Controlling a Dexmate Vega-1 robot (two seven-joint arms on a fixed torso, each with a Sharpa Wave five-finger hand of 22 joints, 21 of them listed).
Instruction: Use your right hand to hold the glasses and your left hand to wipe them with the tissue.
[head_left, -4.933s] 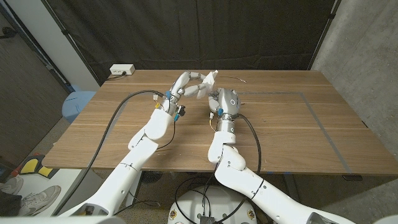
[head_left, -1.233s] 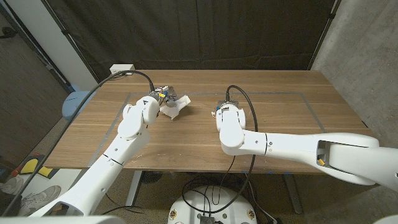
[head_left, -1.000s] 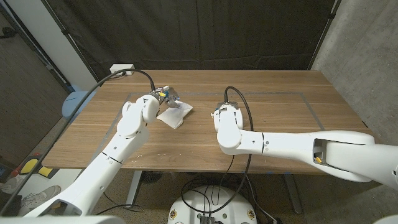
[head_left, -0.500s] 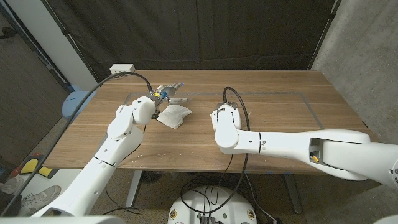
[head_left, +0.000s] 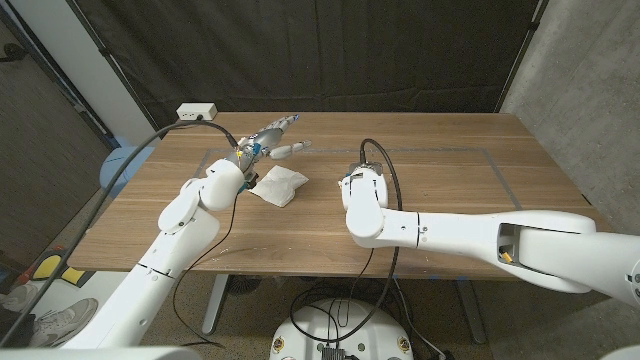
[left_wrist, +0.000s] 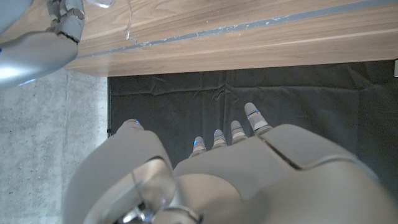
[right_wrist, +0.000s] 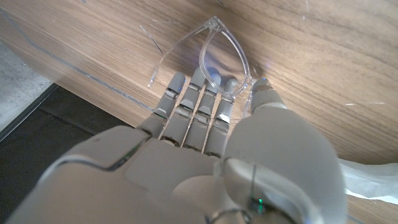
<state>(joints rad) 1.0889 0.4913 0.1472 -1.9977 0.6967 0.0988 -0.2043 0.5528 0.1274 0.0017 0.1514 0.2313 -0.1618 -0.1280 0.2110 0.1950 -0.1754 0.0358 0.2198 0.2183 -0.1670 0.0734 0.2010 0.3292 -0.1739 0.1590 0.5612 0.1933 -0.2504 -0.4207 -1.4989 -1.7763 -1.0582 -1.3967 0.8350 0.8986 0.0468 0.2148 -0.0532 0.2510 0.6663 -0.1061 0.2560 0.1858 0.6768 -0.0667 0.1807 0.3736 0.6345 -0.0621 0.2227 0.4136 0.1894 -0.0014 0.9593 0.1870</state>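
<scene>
Even, bright light; sharp focus

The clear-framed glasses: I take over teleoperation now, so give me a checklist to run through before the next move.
1. Right hand on the clear-framed glasses: not ok, fingertips lie beside a lens rim.
2. Glasses lifted off the wooden table: cannot tell; they look low against the wood.
3. Left hand holding the white tissue: not ok, fingers spread and hold nothing.
4. Tissue near the left hand: ok, it lies crumpled on the table just beside it.
5. Lenses wiped clean: cannot tell.
</scene>
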